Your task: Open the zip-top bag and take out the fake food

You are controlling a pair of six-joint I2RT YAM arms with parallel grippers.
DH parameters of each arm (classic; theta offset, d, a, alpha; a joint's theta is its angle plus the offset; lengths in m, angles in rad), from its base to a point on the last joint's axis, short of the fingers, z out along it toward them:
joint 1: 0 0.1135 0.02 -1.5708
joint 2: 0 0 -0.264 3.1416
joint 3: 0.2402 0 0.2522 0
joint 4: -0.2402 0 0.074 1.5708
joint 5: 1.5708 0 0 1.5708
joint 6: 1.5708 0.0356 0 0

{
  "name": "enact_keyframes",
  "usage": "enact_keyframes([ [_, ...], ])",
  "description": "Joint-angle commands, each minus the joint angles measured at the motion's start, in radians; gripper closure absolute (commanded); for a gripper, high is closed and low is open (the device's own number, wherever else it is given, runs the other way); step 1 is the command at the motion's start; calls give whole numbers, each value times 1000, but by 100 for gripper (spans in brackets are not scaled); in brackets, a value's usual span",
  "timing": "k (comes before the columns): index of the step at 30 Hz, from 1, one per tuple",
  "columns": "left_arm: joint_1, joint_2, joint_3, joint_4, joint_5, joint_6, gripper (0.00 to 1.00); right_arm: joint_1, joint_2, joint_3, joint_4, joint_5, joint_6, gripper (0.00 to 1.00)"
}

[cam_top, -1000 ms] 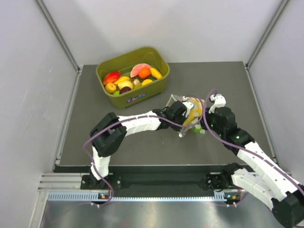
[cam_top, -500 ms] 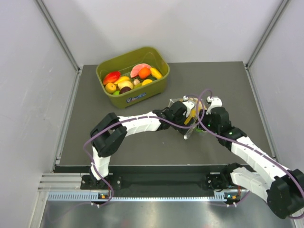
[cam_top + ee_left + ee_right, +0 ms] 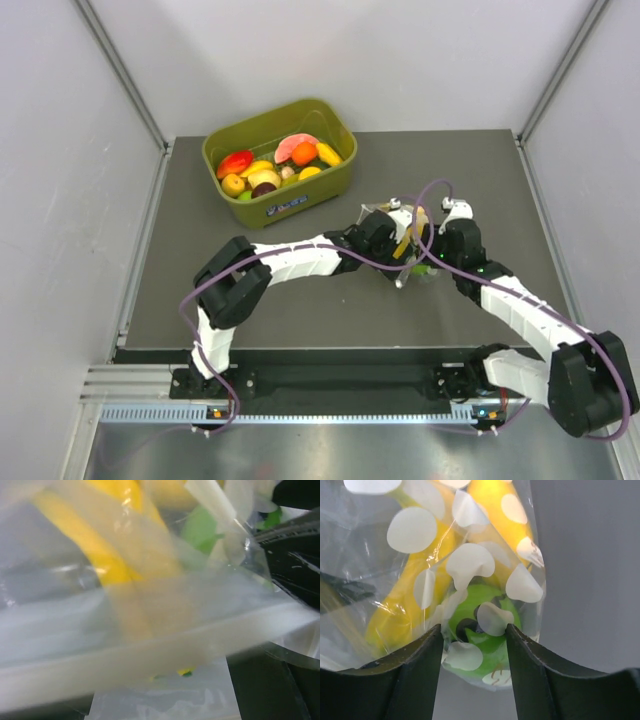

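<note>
The zip-top bag [image 3: 408,226] hangs to the near right of the green tub [image 3: 320,190], with both grippers at it. The right gripper [image 3: 473,628] is clamped on its dotted end, with yellow and green fake food [image 3: 486,649] inside. The left gripper [image 3: 381,234] is against the zip strip [image 3: 150,652]; whether it grips cannot be told.

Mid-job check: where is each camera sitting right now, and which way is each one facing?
Top external: above and behind the bases, looking down on the table, olive tub and both arms meeting at the zip-top bag.
Left wrist: pressed against the bag's zip strip, yellow banana and green piece behind; own fingers unclear.
Right wrist: looks along its fingers, which flank the dotted bag around the green piece.
Shared: both wrist views show the bag, banana and green piece.
</note>
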Motion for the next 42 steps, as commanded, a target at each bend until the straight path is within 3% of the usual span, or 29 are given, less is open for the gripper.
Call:
enact_keyframes([
  [1, -10, 28, 46, 55, 23, 26, 1, -16, 59, 11, 14, -39, 33, 49],
  [6, -19, 49, 63, 24, -8, 60, 1, -17, 93, -7, 36, -53, 42, 59],
  [13, -19, 57, 60, -42, -96, 91, 17, -20, 78, -12, 33, -53, 44, 58],
  [16, -19, 40, 38, -45, -112, 95, 30, -22, 90, -9, 34, -56, 45, 73],
  [17, -19, 36, 34, -42, -112, 94, 39, -23, 95, -7, 36, -59, 45, 76],
  [24, -19, 0, 14, -59, -120, 74, 57, -25, 103, -12, 37, -60, 45, 94],
  [26, -19, -30, -5, -54, -123, 69, 59, -23, 104, -10, 37, -60, 45, 100],
  [35, -8, -90, -55, -71, -116, 48, 62, -25, 112, -9, 40, -62, 45, 100],
  [38, -6, -102, -60, -85, -126, 43, 68, -26, 115, -9, 42, -63, 45, 100],
  [41, 1, -135, -71, -99, -131, 45, 66, -26, 115, -7, 40, -65, 45, 100],
  [42, 4, -145, -77, -106, -123, 43, 59, -26, 118, -7, 40, -66, 45, 100],
])
